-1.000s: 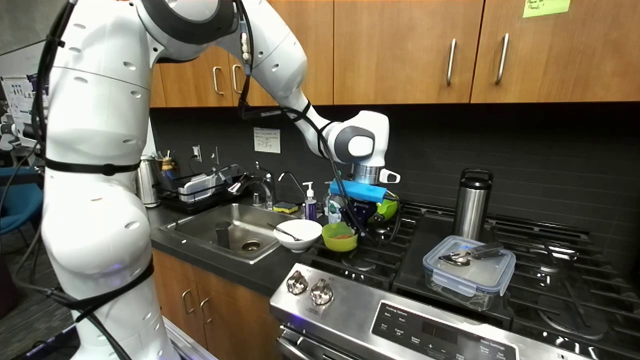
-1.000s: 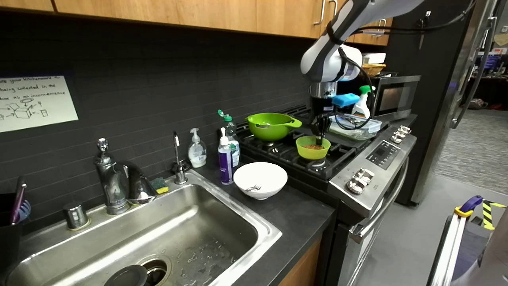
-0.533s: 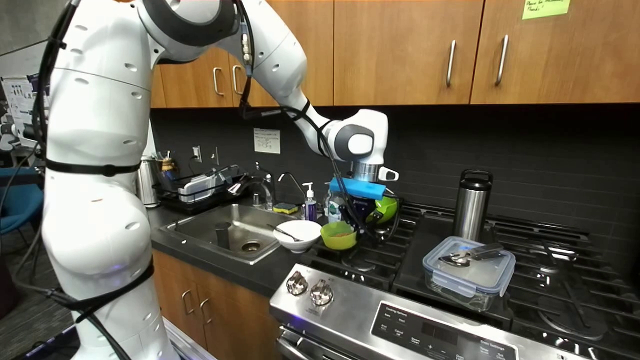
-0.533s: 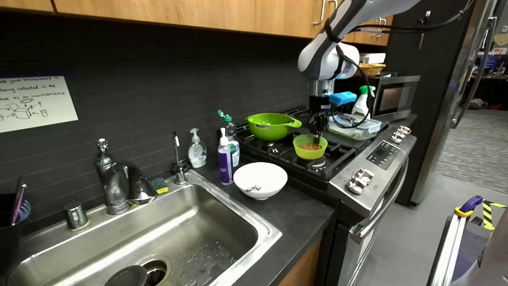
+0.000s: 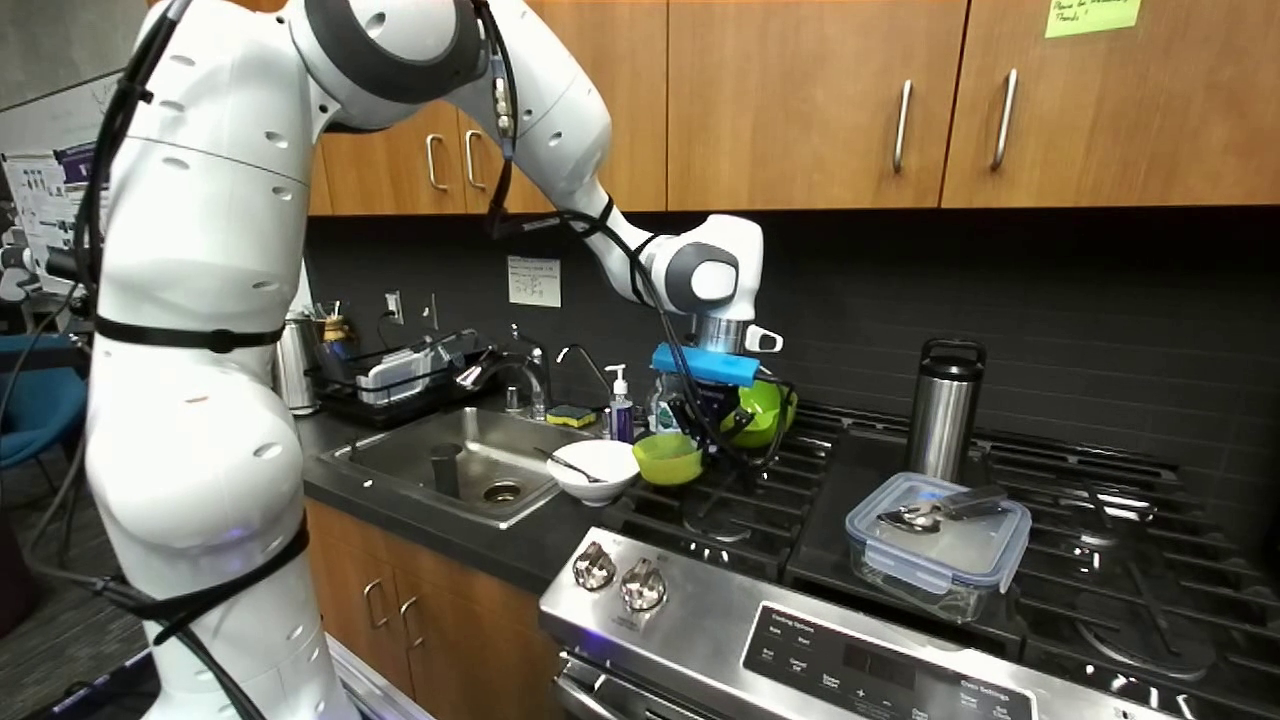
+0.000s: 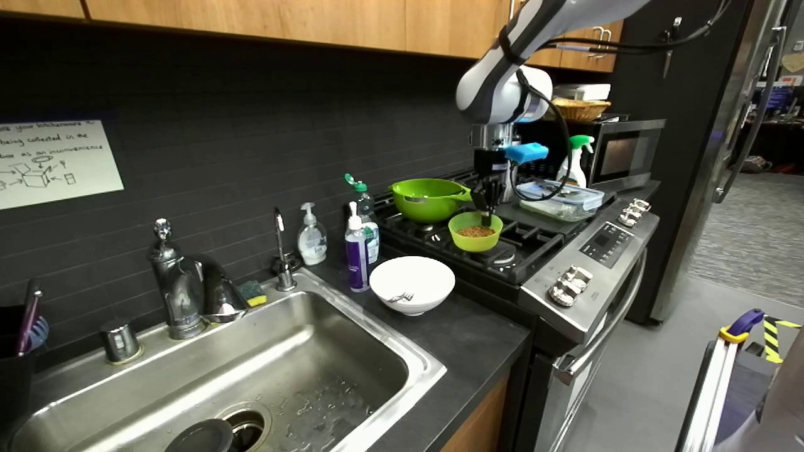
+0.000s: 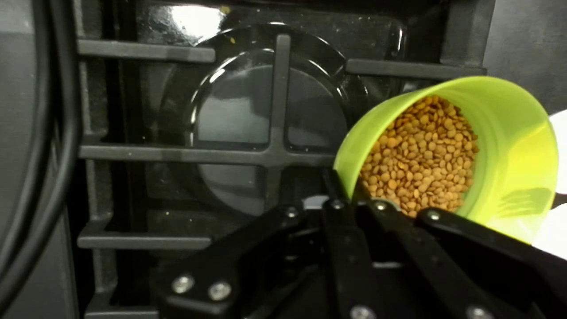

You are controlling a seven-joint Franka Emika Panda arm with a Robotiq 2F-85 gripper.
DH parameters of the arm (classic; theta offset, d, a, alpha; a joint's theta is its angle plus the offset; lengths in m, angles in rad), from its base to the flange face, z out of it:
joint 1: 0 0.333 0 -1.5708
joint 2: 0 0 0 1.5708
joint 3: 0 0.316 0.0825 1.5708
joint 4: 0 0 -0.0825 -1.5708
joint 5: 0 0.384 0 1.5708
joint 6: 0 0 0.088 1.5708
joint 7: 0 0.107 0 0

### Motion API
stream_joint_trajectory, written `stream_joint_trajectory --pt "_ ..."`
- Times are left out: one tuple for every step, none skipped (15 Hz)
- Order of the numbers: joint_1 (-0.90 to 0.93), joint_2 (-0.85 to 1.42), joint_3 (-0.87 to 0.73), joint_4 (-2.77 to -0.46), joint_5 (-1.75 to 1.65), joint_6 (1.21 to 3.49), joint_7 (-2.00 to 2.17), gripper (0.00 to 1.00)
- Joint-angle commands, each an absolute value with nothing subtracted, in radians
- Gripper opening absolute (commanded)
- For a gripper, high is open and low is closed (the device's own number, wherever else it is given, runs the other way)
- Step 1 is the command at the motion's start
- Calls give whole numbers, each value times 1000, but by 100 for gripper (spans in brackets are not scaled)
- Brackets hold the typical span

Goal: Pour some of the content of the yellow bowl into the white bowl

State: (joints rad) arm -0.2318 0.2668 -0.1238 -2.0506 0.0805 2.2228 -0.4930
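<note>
The tool (image 7: 347, 189) pinches the yellow bowl (image 7: 509, 146) (lentils (image 7: 421, 155) inside).

The dark countertop (image 6: 468, 333) I watch from afar carries the white bowl (image 6: 418, 275), a purple-labelled bottle (image 6: 357, 256) and a soap dispenser (image 6: 312, 242), and just beside it the stovetop (image 5: 750, 520) bears a large green bowl (image 6: 424, 204), a lidded container (image 5: 955, 552) and a steel flask (image 5: 944, 415).

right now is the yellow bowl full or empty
Partly full: the wrist view shows brown grains below the rim of the yellow bowl.
</note>
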Motion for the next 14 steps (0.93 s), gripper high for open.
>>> stream_joint_trajectory --pt "-227 288 -107 -2008 77 2188 -471 1" --pt "-226 287 -105 -2008 76 2186 -469 1" --pt "-226 287 -102 -2008 74 2185 -468 1" --pt "-225 288 -101 -2011 72 2188 -469 1" --pt "-224 286 -101 -2013 69 2185 -469 1" --pt "-224 286 -100 -2015 68 2188 -470 1" --pt "-224 286 -99 -2017 66 2188 -471 1" --pt "-224 284 -99 -2017 64 2187 -471 1" --pt "-223 283 -99 -2018 63 2187 -472 1" --pt "-223 282 -99 -2017 61 2186 -472 1" --pt "-222 282 -99 -2017 60 2185 -472 1" --pt "-221 282 -98 -2018 58 2185 -472 1" --pt "-220 282 -97 -2018 57 2186 -472 1" --pt "-219 283 -96 -2017 55 2186 -471 1"
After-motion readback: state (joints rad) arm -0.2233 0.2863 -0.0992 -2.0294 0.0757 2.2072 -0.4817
